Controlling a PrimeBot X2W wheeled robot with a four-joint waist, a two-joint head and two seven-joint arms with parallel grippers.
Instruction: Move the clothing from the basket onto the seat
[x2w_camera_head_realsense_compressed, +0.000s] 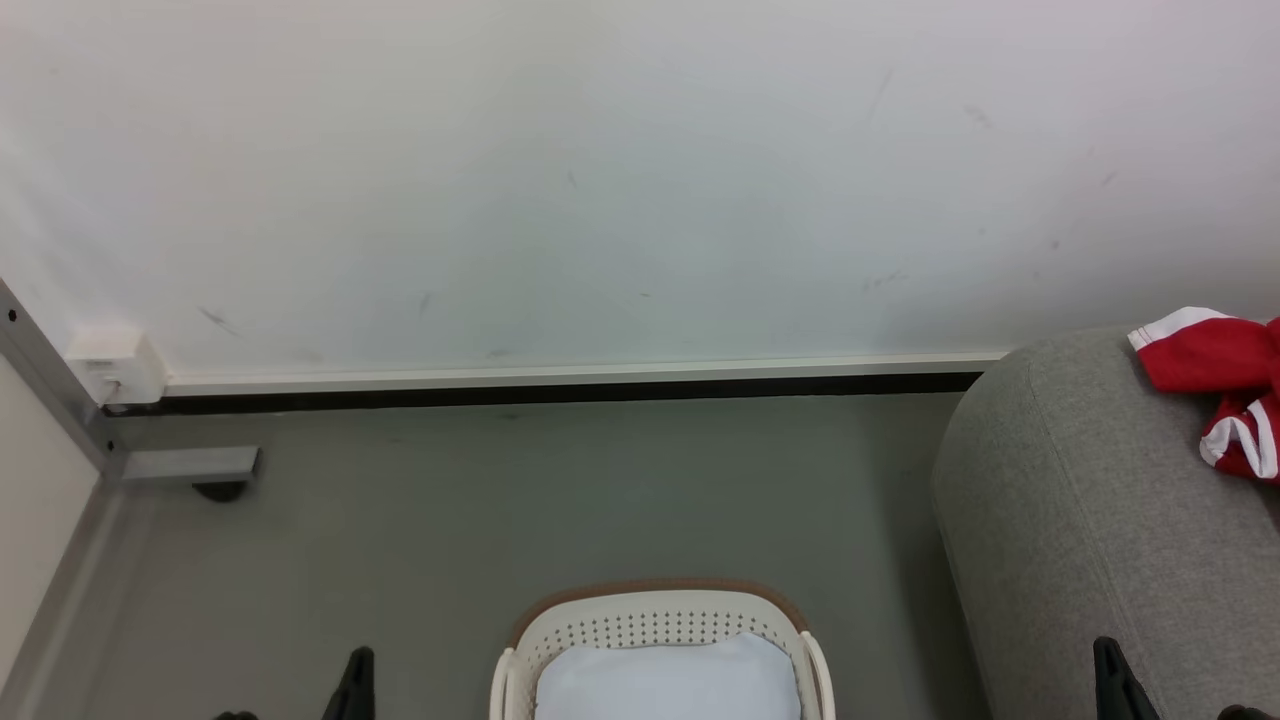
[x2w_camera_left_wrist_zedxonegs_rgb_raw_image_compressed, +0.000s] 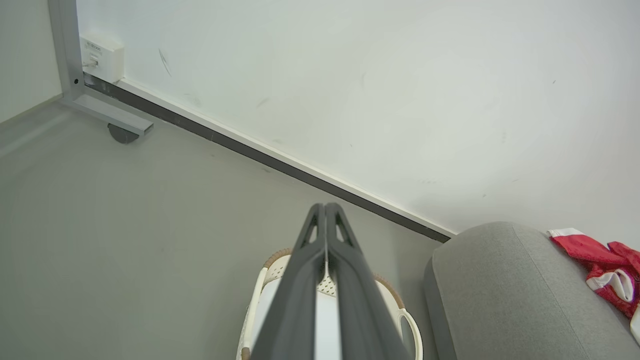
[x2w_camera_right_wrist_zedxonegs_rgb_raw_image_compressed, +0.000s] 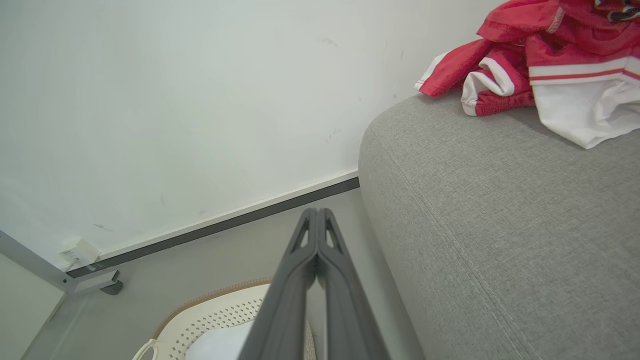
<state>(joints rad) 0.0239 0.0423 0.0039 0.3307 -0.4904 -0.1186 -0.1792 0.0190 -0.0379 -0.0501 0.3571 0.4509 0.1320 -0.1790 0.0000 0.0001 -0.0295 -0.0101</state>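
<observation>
You face a pale wall marked with a few faint scuffs, with a white skirting strip and a dark band along its foot. Below it lies the grey floor. The seat rises on your right, its rounded grey fabric arm turned toward the basket and its back close to the wall. The basket stands on the floor at the bottom middle of the head view, near the seat's arm, and you can see its brown rim and perforated cream wall. A plain pale cloth pad lies inside it. The clothing is on the seat, crumpled on top of the upholstery by the wall, and its red fabric shows white striped trim. Your left gripper hangs left of the basket in the head view with its two dark fingers pressed together and nothing between them. Your right gripper hangs in front of the seat's arm in the head view, and its fingers are likewise pressed together on nothing. At the far left a grey metal frame foot rests on the floor, and a small white box sits on the wall just above it.
</observation>
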